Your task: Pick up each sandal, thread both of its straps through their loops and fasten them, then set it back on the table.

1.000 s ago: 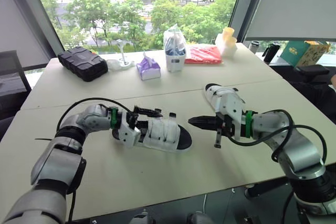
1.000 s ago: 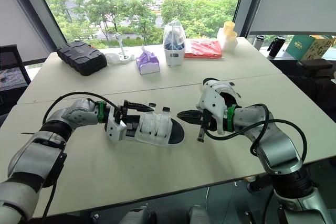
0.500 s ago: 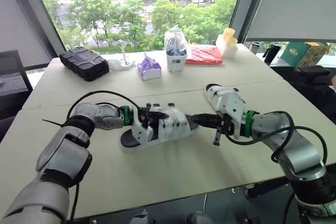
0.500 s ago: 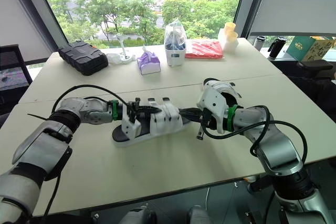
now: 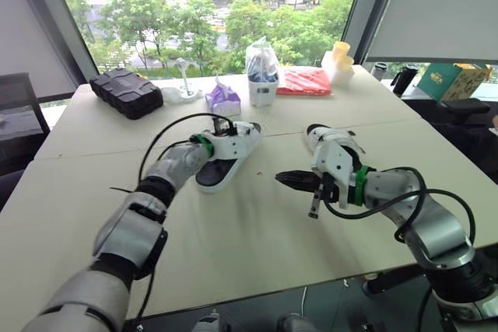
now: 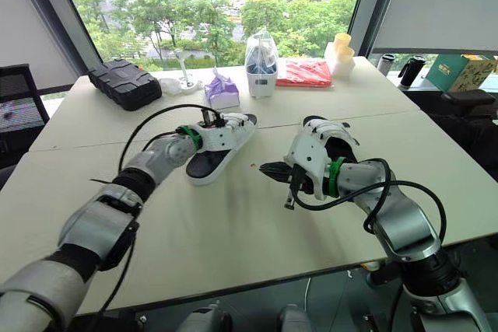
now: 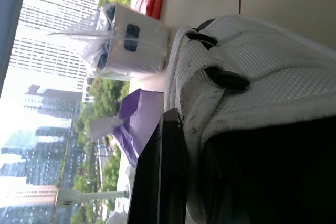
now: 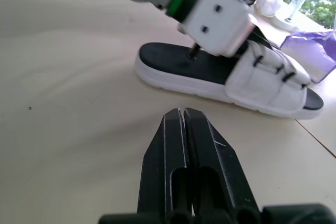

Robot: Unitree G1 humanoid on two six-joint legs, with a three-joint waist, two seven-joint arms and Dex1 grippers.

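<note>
White sandal [image 6: 226, 136] with black footbed lies flat on table [image 6: 194, 231]; right gripper [image 6: 265, 167], fingers [image 8: 181, 140] pressed together, empty.

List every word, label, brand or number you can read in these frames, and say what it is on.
No text can be read anywhere.
green box: printing on its side, too small to read.
red packet: no legible print.
bagged white container: dark patches, no lettering.
white sandal: no brand mark visible.
</note>
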